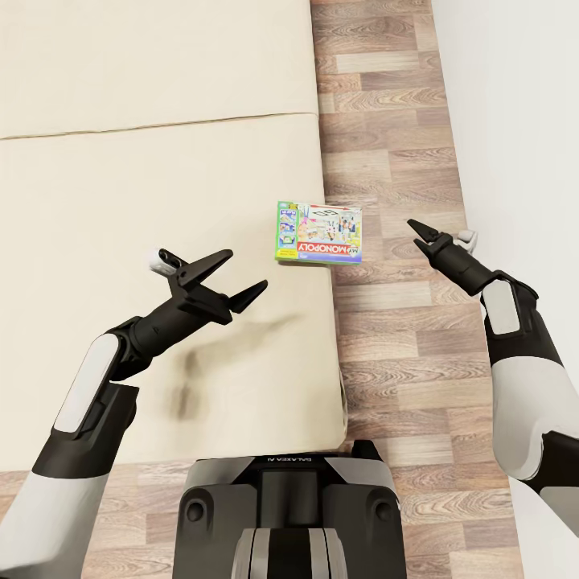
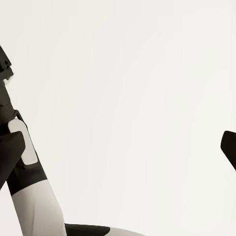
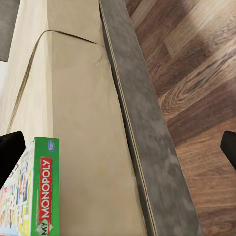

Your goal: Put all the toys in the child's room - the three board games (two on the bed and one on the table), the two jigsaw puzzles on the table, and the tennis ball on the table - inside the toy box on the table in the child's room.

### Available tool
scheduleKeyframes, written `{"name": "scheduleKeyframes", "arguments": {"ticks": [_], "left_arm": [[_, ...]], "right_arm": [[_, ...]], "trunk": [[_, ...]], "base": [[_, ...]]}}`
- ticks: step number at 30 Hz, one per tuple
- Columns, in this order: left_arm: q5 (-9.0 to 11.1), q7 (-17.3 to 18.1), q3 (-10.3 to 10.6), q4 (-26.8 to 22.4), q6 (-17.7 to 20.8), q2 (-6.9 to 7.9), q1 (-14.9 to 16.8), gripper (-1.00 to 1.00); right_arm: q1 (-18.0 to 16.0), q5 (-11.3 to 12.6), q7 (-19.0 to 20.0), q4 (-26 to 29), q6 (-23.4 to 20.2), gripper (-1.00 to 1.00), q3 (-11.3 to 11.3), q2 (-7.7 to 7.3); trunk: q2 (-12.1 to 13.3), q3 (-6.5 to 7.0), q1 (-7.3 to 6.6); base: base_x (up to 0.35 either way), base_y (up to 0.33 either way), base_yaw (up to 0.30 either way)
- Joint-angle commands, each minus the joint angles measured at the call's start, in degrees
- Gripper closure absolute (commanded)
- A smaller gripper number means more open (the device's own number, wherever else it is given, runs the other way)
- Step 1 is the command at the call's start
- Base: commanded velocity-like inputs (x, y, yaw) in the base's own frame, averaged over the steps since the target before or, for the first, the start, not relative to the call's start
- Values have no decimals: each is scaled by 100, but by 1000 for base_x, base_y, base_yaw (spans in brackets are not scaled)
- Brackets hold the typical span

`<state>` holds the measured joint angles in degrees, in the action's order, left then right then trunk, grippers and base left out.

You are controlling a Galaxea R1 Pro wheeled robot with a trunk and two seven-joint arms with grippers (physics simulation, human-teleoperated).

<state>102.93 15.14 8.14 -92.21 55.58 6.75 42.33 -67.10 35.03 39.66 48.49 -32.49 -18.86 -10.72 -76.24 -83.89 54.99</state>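
Nearest, at the foot of the head view: the robot's own base (image 1: 289,515), pulled up against the near end of the bed (image 1: 161,177), with wood floor (image 1: 386,121) running along the bed's right flank.

Next out, two arms raised. Left claw (image 1: 238,277) spread wide over bare mattress, nothing between the fingers, a dark shadow beneath. Right claw (image 1: 424,232) poised over the floor just beyond the mattress edge; fingers apparently close together at the tip in the head view, yet two dark tips (image 3: 11,152) standing far apart at the sides of its own wrist view, so probably parted, and empty either way.

Further on, the Monopoly board game (image 1: 318,232): flat on the bed's right edge, its whole right end, nearly half the box, overhanging the floor, long axis across the bed, printed title along the near side. Lies between the two claws, ahead and to the right of the left one, to the left of the right one at much the same reach. Seen close by in the right wrist view (image 3: 29,189), green edge facing the camera.

Judged nearer: the right arm, likely needing a short sideways move inward over the overhanging end.
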Motion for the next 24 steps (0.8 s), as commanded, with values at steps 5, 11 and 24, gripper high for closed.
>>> {"name": "scheduleKeyframes", "arguments": {"ticks": [5, 11, 24], "left_arm": [[-34, 48, 6, 3, 2, 4, 3, -100], [-34, 48, 6, 3, 2, 4, 3, -100], [-34, 48, 6, 3, 2, 4, 3, -100]], "right_arm": [[-3, 29, 6, -2, -41, -100, -10, 1], [-3, 29, 6, -2, -41, -100, -10, 1], [-3, 29, 6, -2, -41, -100, -10, 1]], "trunk": [[-2, -2, 0], [-2, -2, 0], [-2, -2, 0]], "base": [[0, 0, 0], [0, 0, 0], [0, 0, 0]]}}
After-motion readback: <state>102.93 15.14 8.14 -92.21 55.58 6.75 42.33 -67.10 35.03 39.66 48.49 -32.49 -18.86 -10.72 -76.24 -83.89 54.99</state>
